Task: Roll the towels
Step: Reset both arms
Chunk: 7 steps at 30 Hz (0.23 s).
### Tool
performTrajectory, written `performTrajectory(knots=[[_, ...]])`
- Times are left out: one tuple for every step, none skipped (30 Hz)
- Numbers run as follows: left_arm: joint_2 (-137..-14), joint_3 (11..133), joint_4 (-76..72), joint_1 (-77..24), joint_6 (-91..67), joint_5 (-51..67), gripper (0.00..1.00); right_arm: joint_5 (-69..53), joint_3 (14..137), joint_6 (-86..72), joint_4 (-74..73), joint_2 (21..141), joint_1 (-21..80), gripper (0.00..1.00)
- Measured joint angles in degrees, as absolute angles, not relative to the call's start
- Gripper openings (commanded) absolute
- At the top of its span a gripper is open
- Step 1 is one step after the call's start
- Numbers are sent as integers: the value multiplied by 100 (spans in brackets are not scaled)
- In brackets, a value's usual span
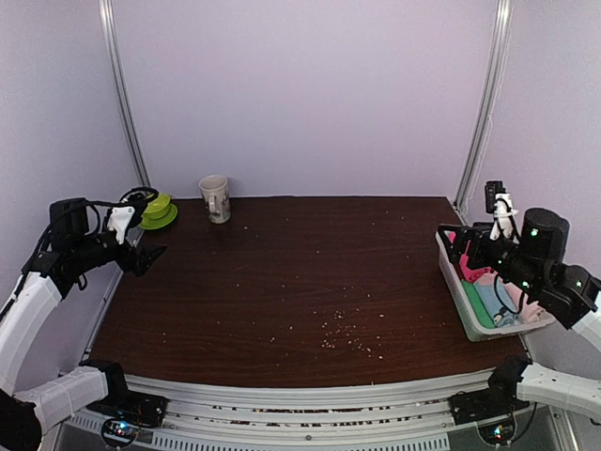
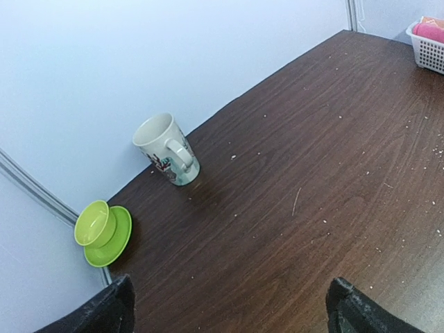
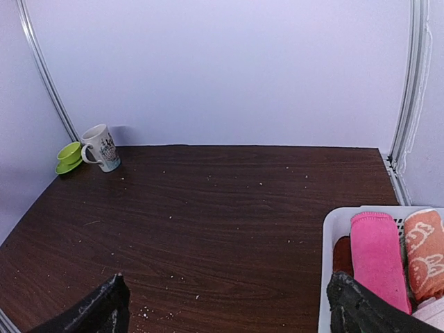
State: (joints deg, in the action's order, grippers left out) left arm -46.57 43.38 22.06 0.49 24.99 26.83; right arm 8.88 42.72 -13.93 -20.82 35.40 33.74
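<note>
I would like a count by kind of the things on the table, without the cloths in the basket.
Mug: 1
Green bowl: 1
Green saucer: 1
White basket: 1
Total: 4

Across middle of table (image 1: pixel 300 272): open wood, crumbs (image 1: pixel 343 334) only. At far left corner, near back wall (image 1: pixel 300 94): mug (image 1: pixel 215 198) and green bowl (image 2: pixel 94 223) on saucer (image 2: pixel 114 248). At right edge: white basket (image 1: pixel 457 287) packed with towels (image 3: pixel 378 257).

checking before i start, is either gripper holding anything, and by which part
Nothing is held. Left gripper and right gripper are open, empty; pink towel and orange towel lie in the basket.
</note>
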Motion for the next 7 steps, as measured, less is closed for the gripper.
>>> performTrajectory(knots=[[-4628,4322,2241,113,2488,2694,98,888,4130,-1415,-2073,3350,3378,100],[-4593,4287,2268,165,2477,2705,98,875,4014,-1441,-2071,3194,3385,100],[-4547,4244,2314,207,2471,2716,98,832,3920,-1459,-2075,3048,3398,100],[-4493,4202,2368,233,2471,2729,98,784,3883,-1474,-2080,2967,3411,100],[-4401,4136,2432,252,2471,2744,98,740,3889,-1481,-2071,2945,3417,100],[-4296,4075,2484,259,2473,2770,98,720,3900,-1479,-2067,2952,3422,100],[-4219,4034,2521,259,2473,2788,98,696,3905,-1479,-2064,2965,3428,100]])
